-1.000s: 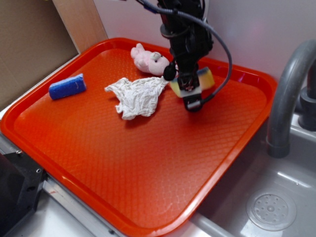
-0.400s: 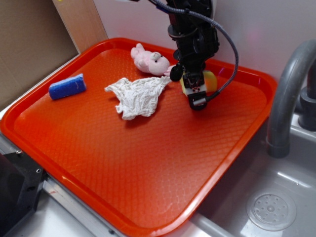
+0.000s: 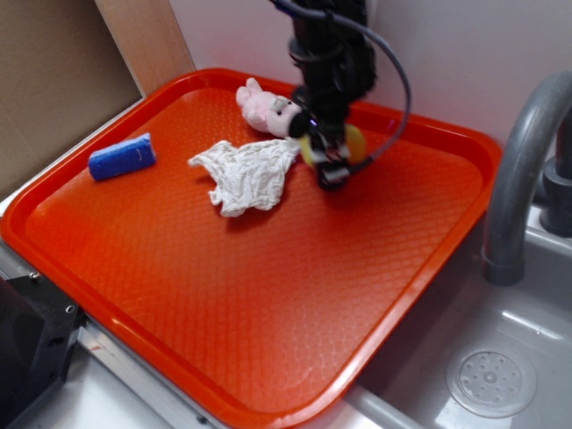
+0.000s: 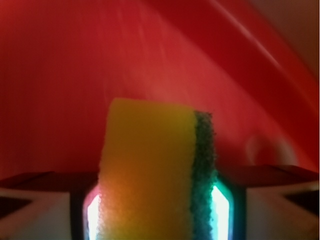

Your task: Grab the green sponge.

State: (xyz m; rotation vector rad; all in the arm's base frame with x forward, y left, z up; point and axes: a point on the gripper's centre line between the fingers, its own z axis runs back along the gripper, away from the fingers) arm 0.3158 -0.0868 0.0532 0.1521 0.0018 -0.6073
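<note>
Exterior view, left to right: a brown panel (image 3: 54,89) is seen standing at the far left behind an orange tray (image 3: 268,340), whose floor carries a diamond texture. A blue rolled block (image 3: 121,156) is found lying near the tray's left rim, well apart from the other items. A white wrinkly cloth (image 3: 246,174) is spread toward the middle of the tray, its upper right corner reaching close to the pincer (image 3: 328,165). A pink plush toy (image 3: 266,107) is noted lying just behind the cloth, beside the black arm (image 3: 331,63). The arm is seen descending from the top edge, a dark cable looped at its right side. The green sponge (image 3: 355,141) is pinched in the pincer at the far centre of the tray; whether it is lifted clear of the tray floor cannot be told, as this part is blurred. A grey faucet (image 3: 523,179) and a grey sink (image 3: 483,375) with a round drain are recorded at the right.

Wrist view: the sponge (image 4: 155,175) is held upright between the two fingers (image 4: 82,210), yellow foam to the left, dark green scouring layer to the right, both sides pressed by the pads. The red tray (image 4: 100,60) fills the background.

No brand, label or legible writing is observed on any item
</note>
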